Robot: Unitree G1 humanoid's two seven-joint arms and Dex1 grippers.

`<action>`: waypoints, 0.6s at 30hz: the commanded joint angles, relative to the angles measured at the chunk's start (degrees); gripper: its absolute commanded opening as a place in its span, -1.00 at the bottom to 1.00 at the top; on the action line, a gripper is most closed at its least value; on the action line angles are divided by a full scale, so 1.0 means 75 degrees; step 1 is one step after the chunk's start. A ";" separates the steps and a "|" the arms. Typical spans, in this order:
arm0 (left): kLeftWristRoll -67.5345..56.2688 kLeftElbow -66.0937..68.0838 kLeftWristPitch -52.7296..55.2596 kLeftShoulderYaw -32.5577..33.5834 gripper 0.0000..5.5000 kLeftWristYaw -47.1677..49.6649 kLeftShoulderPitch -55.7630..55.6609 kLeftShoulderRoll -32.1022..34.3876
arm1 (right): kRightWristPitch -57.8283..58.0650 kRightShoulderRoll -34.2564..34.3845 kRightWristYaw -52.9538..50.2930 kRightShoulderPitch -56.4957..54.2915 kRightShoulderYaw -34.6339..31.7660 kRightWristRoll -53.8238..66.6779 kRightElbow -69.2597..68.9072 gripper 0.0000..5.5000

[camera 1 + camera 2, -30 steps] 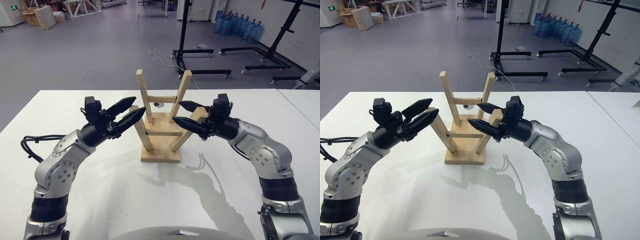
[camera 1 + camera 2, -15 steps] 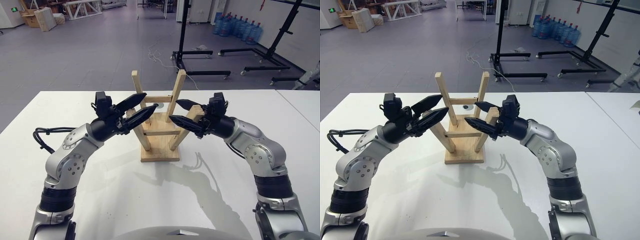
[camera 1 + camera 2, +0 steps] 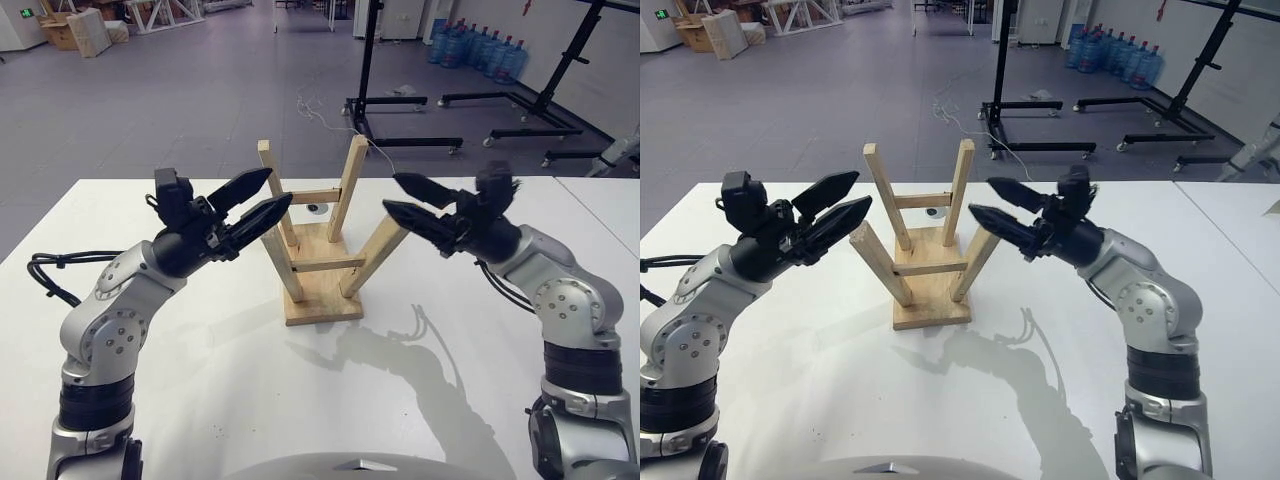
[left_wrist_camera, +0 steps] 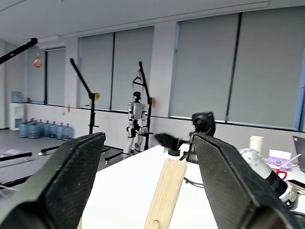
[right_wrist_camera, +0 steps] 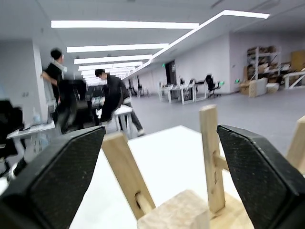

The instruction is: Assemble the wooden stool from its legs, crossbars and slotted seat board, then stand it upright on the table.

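Note:
The wooden stool (image 3: 321, 252) rests upside down mid-table, its seat board (image 3: 322, 303) flat on the white table (image 3: 200, 400) and its legs pointing up, joined by crossbars. My left gripper (image 3: 279, 187) hovers open just left of the stool's near left leg (image 3: 284, 262), tips close to it, not touching. My right gripper (image 3: 391, 191) is open and held off to the right, above the near right leg (image 3: 373, 255). In the left wrist view a leg (image 4: 164, 198) lies between the open fingers (image 4: 71, 181). The right wrist view shows four legs (image 5: 210, 157) and the seat board (image 5: 188, 210) beyond its fingers (image 5: 57, 176).
The table's far edge (image 3: 330, 180) runs just behind the stool. A second white table (image 3: 605, 205) adjoins on the right. Black wheeled stands (image 3: 400, 110) and water bottles (image 3: 480, 50) are on the floor beyond. Bare tabletop lies in front of the stool.
Both grippers have pulled away from the stool's near legs: the left one up, the right one up and to the right. The stool stays upside down.

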 commanded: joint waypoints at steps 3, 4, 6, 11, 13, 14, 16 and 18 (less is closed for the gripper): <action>-0.0144 -0.0461 0.0003 0.0391 0.23 0.0407 0.0295 0.0052 | -0.0777 0.0558 -0.1579 -0.0996 0.0157 -0.1299 0.1618 0.57; -0.0152 -0.0466 -0.0011 0.0437 0.23 0.0452 0.0309 0.0049 | -0.1040 0.0683 -0.1779 -0.1092 0.0358 -0.1739 0.1959 0.57; -0.0150 -0.0454 -0.0049 0.0588 0.23 0.0581 0.0314 0.0084 | -0.1588 0.0847 -0.1889 -0.1117 0.1109 -0.2815 0.2625 0.57; -0.0048 -0.0438 0.0074 0.0970 0.23 0.0594 0.0993 0.0365 | -0.2257 0.0962 -0.1144 -0.0215 0.2437 -0.3886 0.2028 0.57; 0.0007 -0.0365 0.0046 0.1423 0.23 0.0544 0.1591 0.0558 | -0.1972 0.0767 -0.0872 0.0463 0.2562 -0.3630 0.0875 0.57; -0.0001 -0.0308 0.0011 0.1713 0.23 0.0596 0.1810 0.0626 | -0.1780 0.0615 -0.0735 0.0805 0.2603 -0.3485 0.0278 0.57; -0.0078 -0.0160 -0.0091 0.2410 0.23 0.0717 0.2164 0.0713 | -0.1310 0.0193 -0.0494 0.1540 0.2714 -0.3169 -0.1029 0.57; -0.0084 -0.0070 -0.0138 0.2802 0.23 0.0774 0.2363 0.0771 | -0.1033 -0.0087 -0.0367 0.1919 0.2860 -0.3011 -0.1893 0.57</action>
